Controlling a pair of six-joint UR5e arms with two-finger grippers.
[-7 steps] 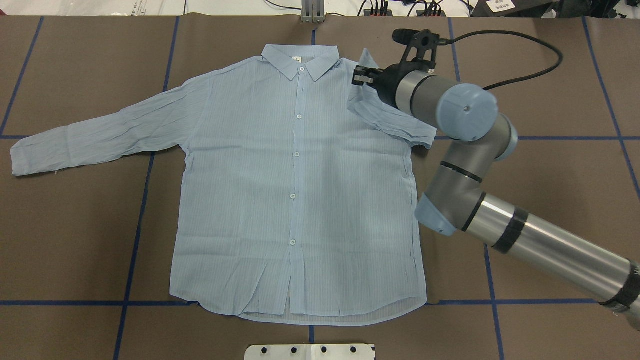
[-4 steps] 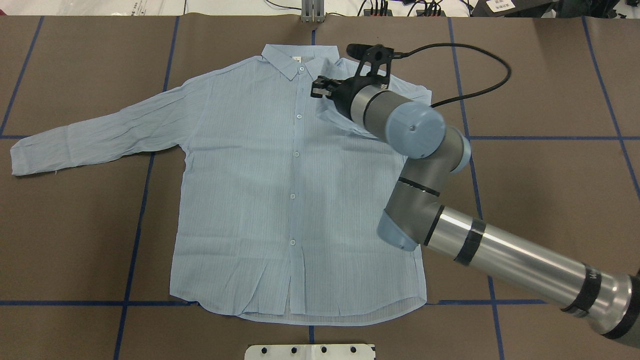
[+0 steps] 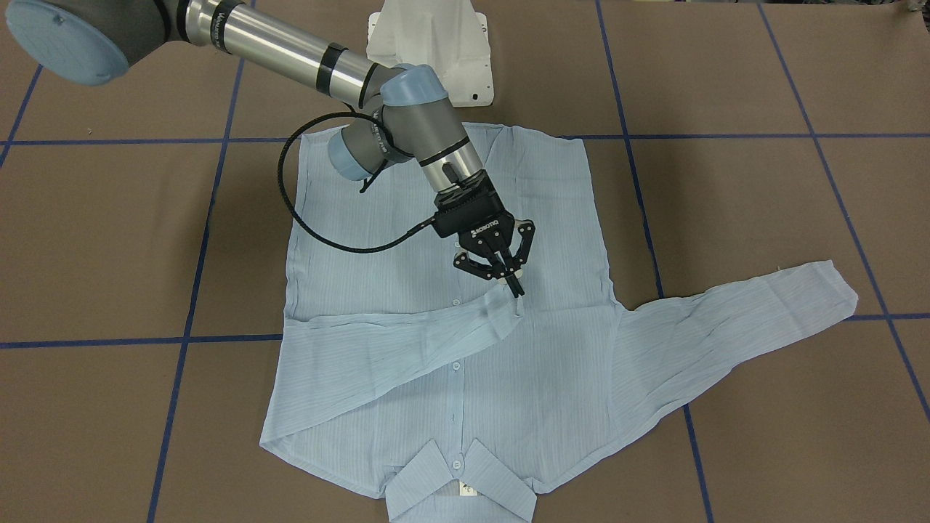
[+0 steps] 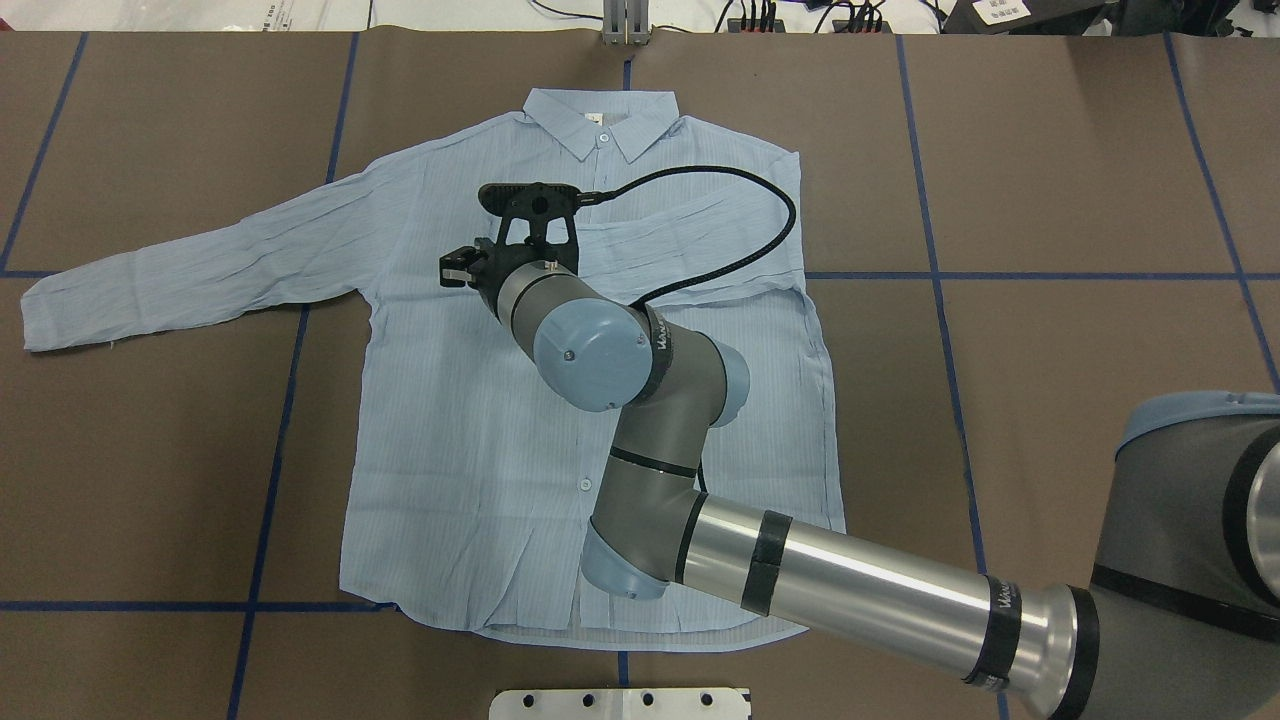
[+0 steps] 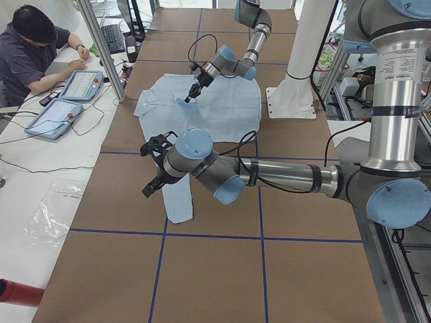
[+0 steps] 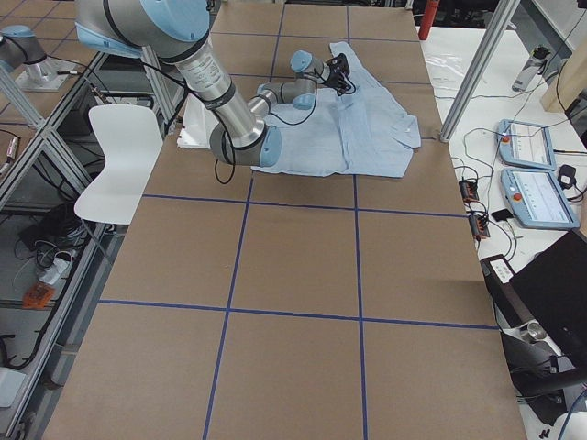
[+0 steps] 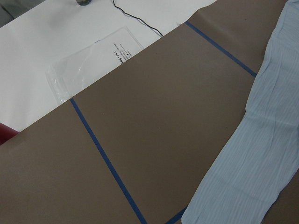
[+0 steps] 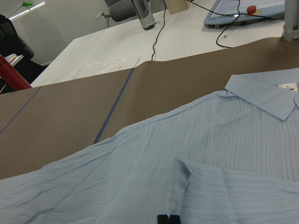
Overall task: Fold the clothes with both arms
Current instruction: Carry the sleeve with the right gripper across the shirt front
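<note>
Overhead exterior: shirt [image 4: 470, 420] flat, one sleeve across chest, right fingers [image 3: 513, 280] on cuff

Brown table [image 4: 1080, 420] with a grid of blue tape lines [image 4: 270, 480]. The light-blue striped shirt lies front up near the table middle. It is buttoned, with its hem toward the white pedestal base [image 3: 432, 43] and its collar [image 4: 600, 118] on the far side from the robot.

Right arm [image 4: 860, 585] reaches from view right over the shirt body, wrist above the chest. Left arm [image 5: 283, 176] shows only in the exterior left view, stretched high over the table at the shirt's left end. In that same view a person [image 5: 30, 57] sits at a side desk.

Sleeve on robot's left [image 4: 200, 270] is spread flat to the side and crinkled. Sleeve on robot's right [image 3: 392, 349] is folded in over the chest. It crosses the button line, and its cuff end lies on the shirt's left half.

Black cable [image 4: 760, 195] loops from the right wrist over the shirt's right shoulder area.

Right fingers are narrow, tips pinched together on the folded sleeve's cuff edge. In the front-facing view the cuff corner is lifted slightly toward them. The right wrist view shows the black tips together at its bottom edge, with cloth beyond.

Left fingers [image 5: 152, 186] are near the spread sleeve's end, raised off the cloth. They are wide open.

Small white buttons [image 4: 585, 484] run down the front.
</note>
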